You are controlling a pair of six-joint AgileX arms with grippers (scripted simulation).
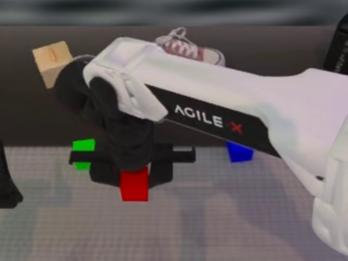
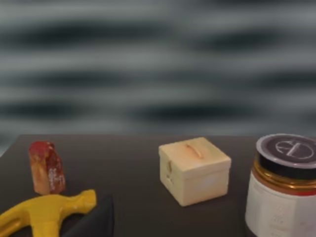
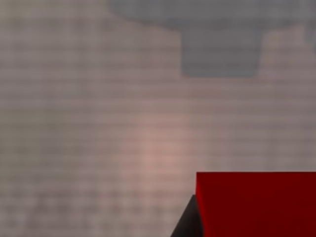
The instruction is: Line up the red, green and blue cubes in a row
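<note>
**Red cube under the right end effector, between green and blue**

The right arm reaches across from the 3 o'clock side of the top view, and the right end effector (image 1: 134,173) sits over the red cube (image 1: 134,185), near the middle of the pale surface (image 1: 228,217). Its dark crossbar runs 9 to 3 o'clock; the red cube shows just past it, toward 6 o'clock. The right wrist view has the red cube (image 3: 256,205) filling one corner with a dark finger edge (image 3: 188,221) against it, so the fingers look closed on the cube, though I cannot tell whether it is lifted or resting.

The green cube (image 1: 84,145) lies at about 10 o'clock from the red one, partly hidden by the crossbar. The blue cube (image 1: 240,151) lies at about 2 o'clock, well apart. Green and blue share roughly one line running 9 to 3 o'clock; red sits toward 6 o'clock of that line, so I judge it needs shifting toward 12 o'clock. Cubes have no long axis; the red faces look square to the surface edges.

The left end effector is parked at the 9 o'clock edge; I cannot tell how its fingers stand
</note>
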